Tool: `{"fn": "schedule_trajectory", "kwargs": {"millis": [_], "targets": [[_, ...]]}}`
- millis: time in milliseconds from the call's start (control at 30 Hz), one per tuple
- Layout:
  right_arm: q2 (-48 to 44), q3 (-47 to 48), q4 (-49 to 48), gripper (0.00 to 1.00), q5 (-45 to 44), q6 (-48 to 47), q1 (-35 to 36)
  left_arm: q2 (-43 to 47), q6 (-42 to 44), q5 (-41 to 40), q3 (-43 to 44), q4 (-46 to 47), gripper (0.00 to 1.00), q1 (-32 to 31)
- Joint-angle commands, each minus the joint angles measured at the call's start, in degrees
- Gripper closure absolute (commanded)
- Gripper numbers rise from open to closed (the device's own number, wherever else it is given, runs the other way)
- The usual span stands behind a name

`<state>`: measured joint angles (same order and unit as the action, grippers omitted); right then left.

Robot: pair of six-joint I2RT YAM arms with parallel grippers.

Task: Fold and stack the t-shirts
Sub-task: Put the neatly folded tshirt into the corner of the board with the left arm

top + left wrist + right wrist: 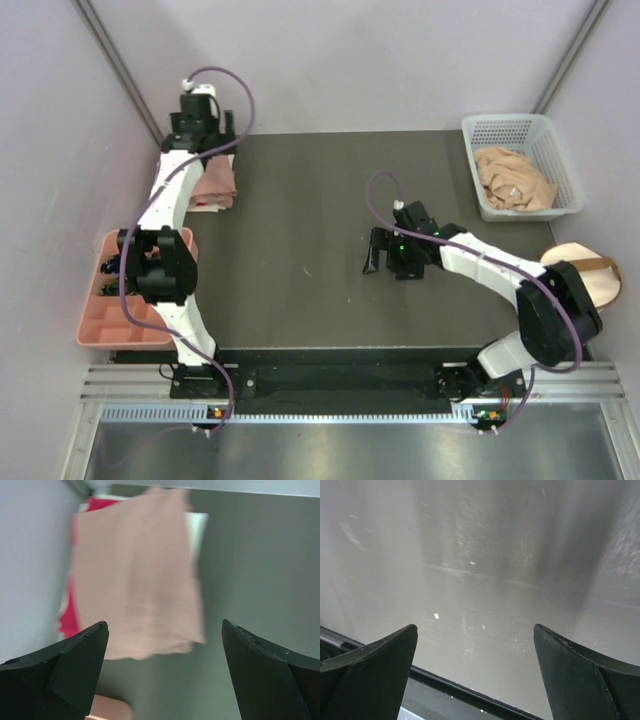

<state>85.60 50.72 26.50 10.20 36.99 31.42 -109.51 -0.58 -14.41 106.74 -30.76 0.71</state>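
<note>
At the upper left of the overhead view we see the left gripper (200,128) by the folded dusty-pink t-shirt (215,185), fingers spread wide and holding nothing. The wrist view shows that shirt lying on a red t-shirt (67,620) and a white t-shirt (198,525). The right gripper (378,252), mid-frame over the dark table (300,200), is likewise spread and empty. A tan t-shirt (512,180) lies crumpled in the white basket (572,180) at upper right
</note>
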Motion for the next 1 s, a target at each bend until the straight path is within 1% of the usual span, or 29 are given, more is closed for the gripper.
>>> {"fn": "schedule_trajectory", "kwargs": {"millis": [0,67,100,133,167,200,233,267,300,367,400,433,500,533,600,633,733,967], "targets": [[-8.60,4.74,2.41,0.01,-4.91,-4.03,0.75,10.78,-4.95,2.10,-6.44,5.27,0.01,-5.63],[-13.24,5.27,4.51,0.01,-6.85,-5.52,0.75,14.22,-8.72,5.44,-12.06,7.19,0.01,-7.03],[-15.27,5.27,4.96,0.01,-8.77,-5.88,0.75,17.81,-9.96,6.41,-14.26,8.17,0.01,-7.47],[-17.20,4.83,5.31,0.01,-9.83,-6.23,0.75,19.41,-12.66,7.55,-18.37,8.87,0.01,-7.91],[-19.14,4.39,6.01,0.01,-10.89,-6.23,0.75,21.08,-13.56,7.65,-20.15,9.40,0.01,-8.79],[-23.86,3.78,6.02,0.01,-13.60,-6.32,0.75,23.97,-14.01,7.73,-21.91,9.67,0.01,-9.32],[-26.17,2.12,5.84,0.01,-14.84,-6.32,0.75,25.48,-14.01,7.56,-25.58,9.67,0.01,-9.67],[-28.89,1.15,5.84,0.01,-16.16,-6.23,0.75,26.71,-13.75,7.47,-27.27,9.58,0.01,-9.85],[-33.70,0.27,5.93,0.01,-18.00,-6.32,0.75,29.33,-13.49,6.95,-28.76,8.54,0.01,-9.94],[-38.56,-1.93,6.54,0.01,-19.15,-6.58,0.75,32.24,-12.87,7.20,-33.33,7.30,0.01,-9.94],[-43.11,-2.37,8.46,0.01,-20.64,-6.32,0.75,35.65,-12.43,7.47,-35.18,7.12,0.01,-9.94],[-45.07,-3.42,9.35,0.01,-21.44,-5.62,0.75,37.60,-12.17,7.56,-38.76,6.95,0.01,-10.03],[-49.28,-4.48,11.45,0.01,-23.54,-5.00,0.66,43.38,-11.81,8.61,-42.21,6.86,0.01,-10.03],[-52.52,-4.84,14.25,0.01,-24.34,-4.57,0.75,45.42,-11.81,8.87,-45.36,6.42,0.01,-10.03],[-54.83,-4.40,17.86,0.01,-25.92,-4.82,0.75,50.85,-12.16,9.23,-48.63,6.07,0.01,-10.03],[-55.54,-2.92,22.93,0.01,-26.62,-4.39,0.75,52.37,-12.77,9.49,-51.25,5.20,0.01,-10.03],[-55.81,0.08,28.07,0.01,-27.95,-3.24,0.75,57.38,-13.30,10.64,-55.75,3.88,0.01,-10.03],[-57.13,3.42,30.53,0.01,-30.50,-3.15,0.75,60.82,-14.89,9.23,-60.41,0.79,0.01,-10.03]]}}
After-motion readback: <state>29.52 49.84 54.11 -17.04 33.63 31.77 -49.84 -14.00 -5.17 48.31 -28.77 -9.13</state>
